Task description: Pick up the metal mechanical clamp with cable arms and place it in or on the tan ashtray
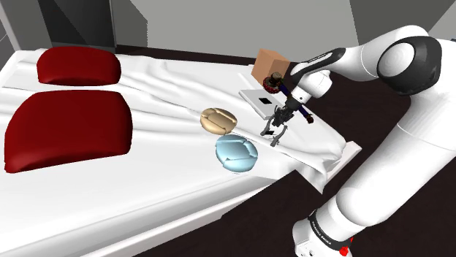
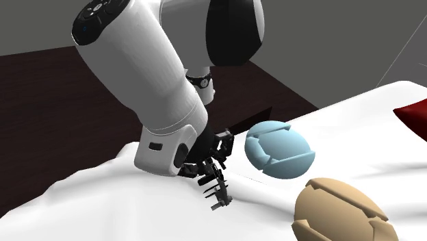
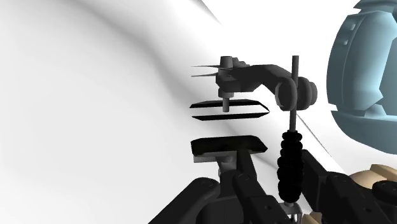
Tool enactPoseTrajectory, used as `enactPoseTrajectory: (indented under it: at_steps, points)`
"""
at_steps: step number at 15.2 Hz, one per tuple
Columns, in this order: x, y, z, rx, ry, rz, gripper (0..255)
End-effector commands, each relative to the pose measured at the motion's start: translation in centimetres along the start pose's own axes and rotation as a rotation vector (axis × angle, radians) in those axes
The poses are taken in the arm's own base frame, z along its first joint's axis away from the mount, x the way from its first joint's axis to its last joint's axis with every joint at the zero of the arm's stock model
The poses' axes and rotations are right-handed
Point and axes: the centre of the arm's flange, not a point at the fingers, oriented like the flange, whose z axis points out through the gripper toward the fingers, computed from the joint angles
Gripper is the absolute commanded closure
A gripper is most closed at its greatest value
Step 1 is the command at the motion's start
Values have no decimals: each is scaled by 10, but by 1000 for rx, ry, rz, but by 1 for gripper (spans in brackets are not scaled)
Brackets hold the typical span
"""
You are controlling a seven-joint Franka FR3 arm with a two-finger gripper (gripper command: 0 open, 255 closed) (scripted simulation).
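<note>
A white bed sheet [image 1: 146, 182], rumpled into soft folds, covers most of the shoulder view from the left edge to right of centre. Grey walls [image 1: 256, 22] stand along the top and a dark floor [image 1: 431, 219] runs down the right side. The white arm [image 1: 380, 168] rises from the lower right and bends back toward the bed's near corner. Two dark red pillows lie at the left, the larger [image 1: 69, 128] below the smaller [image 1: 79, 66]. A brown box [image 1: 269, 64] sits at upper centre, with a flat white slab [image 1: 259, 100] just below it. Near the middle the tan ashtray [image 1: 218, 119] rests on the sheet, a pale blue dish [image 1: 235, 152] just below it. To their right the black gripper [image 1: 286, 111] points down over the dark metal clamp [image 1: 275, 133], which hangs just beneath it by the bed's edge, apart from the ashtray. Whether the jaws are closed on the clamp cannot be told.
</note>
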Motion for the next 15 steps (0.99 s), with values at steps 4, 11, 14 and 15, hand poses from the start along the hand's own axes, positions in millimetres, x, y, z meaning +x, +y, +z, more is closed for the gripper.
enactPoseTrajectory:
  at_steps: [4, 11, 14, 15]
  points:
    - [0, 0, 0, 0, 0, 0, 255]
    - [0, -5, -15, 0, 0, 0, 255]
    - [1, -10, -30, 0, 0, 0, 255]
    - [1, -12, -35, 0, 0, 0, 255]
